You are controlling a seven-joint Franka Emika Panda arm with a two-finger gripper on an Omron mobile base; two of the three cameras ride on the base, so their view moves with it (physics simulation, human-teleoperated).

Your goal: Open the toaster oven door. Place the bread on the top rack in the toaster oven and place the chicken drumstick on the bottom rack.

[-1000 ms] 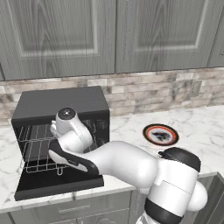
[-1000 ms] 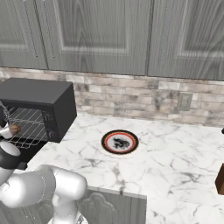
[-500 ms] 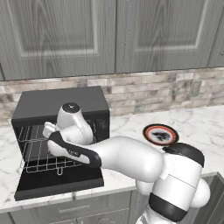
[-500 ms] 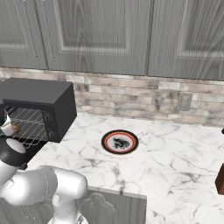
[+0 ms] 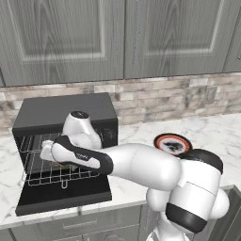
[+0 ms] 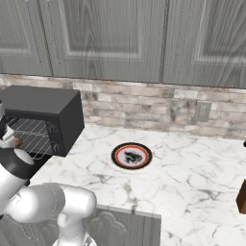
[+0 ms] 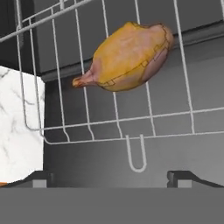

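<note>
The toaster oven stands at the counter's left with its door folded down flat. A wire rack is pulled out over the door. The chicken drumstick, lumpy and orange-brown, lies on that rack, apart from my fingers. My gripper is open and empty, just in front of and above the drumstick. From the left base view the hand hovers at the oven's mouth. In the right base view the drumstick shows as an orange spot on the rack at the oven's front. The bread is hidden.
A round plate with a red rim and dark centre sits on the marble counter right of the oven, also at the counter's middle. A dark brown object stands at the far right edge. Grey cabinets hang above.
My hand has moved a little at the rack, jaws still wide. The drumstick stays lying on the rack.
</note>
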